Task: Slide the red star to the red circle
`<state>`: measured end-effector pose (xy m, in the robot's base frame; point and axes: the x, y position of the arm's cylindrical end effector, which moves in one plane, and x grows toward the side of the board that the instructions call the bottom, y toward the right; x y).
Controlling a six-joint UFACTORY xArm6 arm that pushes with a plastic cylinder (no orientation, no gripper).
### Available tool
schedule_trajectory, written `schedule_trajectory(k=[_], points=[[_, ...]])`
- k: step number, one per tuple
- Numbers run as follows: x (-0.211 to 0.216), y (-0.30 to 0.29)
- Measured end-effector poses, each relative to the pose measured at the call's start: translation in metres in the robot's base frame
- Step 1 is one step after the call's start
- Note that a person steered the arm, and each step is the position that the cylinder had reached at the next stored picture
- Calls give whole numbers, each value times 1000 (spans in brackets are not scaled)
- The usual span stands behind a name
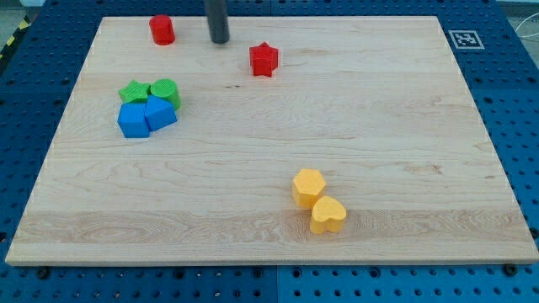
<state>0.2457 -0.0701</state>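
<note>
The red star (264, 60) lies on the wooden board near the view's top, a little left of centre. The red circle (162, 29), a short cylinder, stands at the view's top left. My tip (219, 40) comes down from the view's top edge and rests on the board between the two. It is up and to the left of the red star with a gap, and to the right of the red circle.
A green star (133, 92), a green circle (166, 90), a blue cube (132, 120) and a blue block (159, 113) cluster at the left. Two yellow blocks (308, 187) (328, 215) sit at the lower centre. A marker tag (463, 39) is at the top right corner.
</note>
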Motion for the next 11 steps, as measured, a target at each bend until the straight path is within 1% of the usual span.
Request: schedule_trajectory(k=[1, 2, 3, 4, 5, 6, 7, 9, 11], points=[[-4, 49], [3, 107], [33, 129], [60, 114], [80, 116], [82, 89], [71, 50], [50, -3], [17, -59]])
